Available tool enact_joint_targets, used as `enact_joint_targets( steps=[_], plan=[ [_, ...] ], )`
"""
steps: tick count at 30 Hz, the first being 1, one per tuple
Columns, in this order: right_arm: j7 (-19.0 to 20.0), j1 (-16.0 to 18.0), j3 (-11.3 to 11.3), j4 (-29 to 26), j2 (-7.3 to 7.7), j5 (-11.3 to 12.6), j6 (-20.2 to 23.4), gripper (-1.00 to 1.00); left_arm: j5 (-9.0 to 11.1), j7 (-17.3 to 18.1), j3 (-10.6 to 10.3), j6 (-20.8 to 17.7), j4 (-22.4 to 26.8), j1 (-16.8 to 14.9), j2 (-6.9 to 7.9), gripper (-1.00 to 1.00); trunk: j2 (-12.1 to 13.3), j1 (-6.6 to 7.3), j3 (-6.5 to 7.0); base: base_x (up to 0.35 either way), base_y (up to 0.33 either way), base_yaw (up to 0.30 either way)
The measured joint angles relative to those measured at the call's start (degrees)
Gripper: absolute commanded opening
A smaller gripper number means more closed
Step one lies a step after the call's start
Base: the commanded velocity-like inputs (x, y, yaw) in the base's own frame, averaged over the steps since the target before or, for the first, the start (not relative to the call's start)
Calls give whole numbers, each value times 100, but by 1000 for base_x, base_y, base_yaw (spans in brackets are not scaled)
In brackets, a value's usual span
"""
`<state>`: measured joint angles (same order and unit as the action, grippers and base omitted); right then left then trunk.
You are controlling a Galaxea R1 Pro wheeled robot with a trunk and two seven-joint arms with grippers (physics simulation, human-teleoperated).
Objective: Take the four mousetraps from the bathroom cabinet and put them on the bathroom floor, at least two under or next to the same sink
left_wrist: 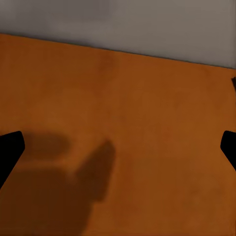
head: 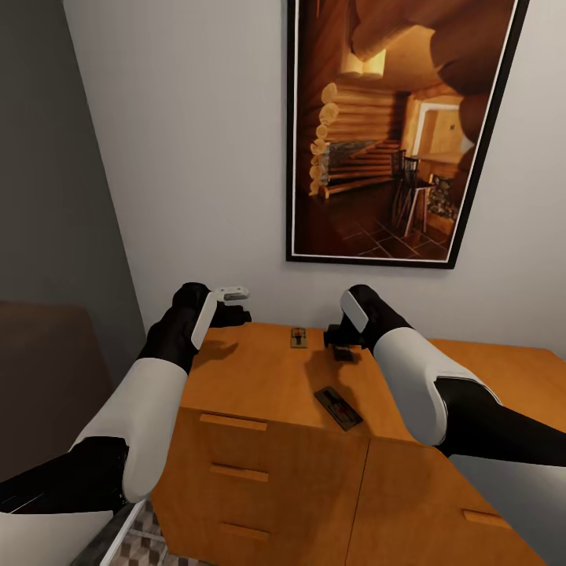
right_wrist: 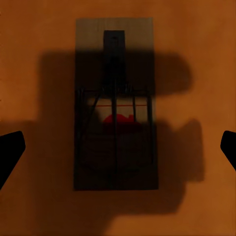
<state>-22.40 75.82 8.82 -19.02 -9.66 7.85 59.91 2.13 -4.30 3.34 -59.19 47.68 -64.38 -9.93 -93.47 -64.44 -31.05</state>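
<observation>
Three mousetraps lie on the flat top of the orange-brown cabinet (head: 259, 377). One mousetrap (head: 299, 338) is near the wall, one mousetrap (head: 338, 407) is near the front edge, and a third mousetrap (head: 344, 354) sits right under my right gripper (head: 339, 339). In the right wrist view this mousetrap (right_wrist: 116, 105) lies flat between the wide-apart fingertips of the open right gripper (right_wrist: 118, 150), untouched. My left gripper (head: 234, 316) hovers over the cabinet's left rear corner. In its wrist view the left gripper (left_wrist: 118, 150) is open above bare cabinet top (left_wrist: 123, 108).
A large framed picture (head: 393, 134) hangs on the white wall behind the cabinet. Drawer fronts (head: 236, 472) face me below the top. A patch of patterned bathroom floor (head: 149, 546) shows at the cabinet's lower left. A grey wall (head: 47, 157) stands on the left.
</observation>
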Motion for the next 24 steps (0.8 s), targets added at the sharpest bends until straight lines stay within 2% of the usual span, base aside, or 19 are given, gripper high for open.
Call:
enact_joint_targets(
  steps=[16, 24],
  plan=[
    [-2, 0, -7, 2, -7, 2, 0, 100, -6, 0, 0, 0, 0, 2, 0, 100, 0, 0, 0, 0, 0, 0],
    [-2, 0, -9, 2, -7, 4, 0, 100, -3, 0, 0, 0, 0, 0, 0, 100, -319, -175, -143, 0, 0, 0]
  ],
)
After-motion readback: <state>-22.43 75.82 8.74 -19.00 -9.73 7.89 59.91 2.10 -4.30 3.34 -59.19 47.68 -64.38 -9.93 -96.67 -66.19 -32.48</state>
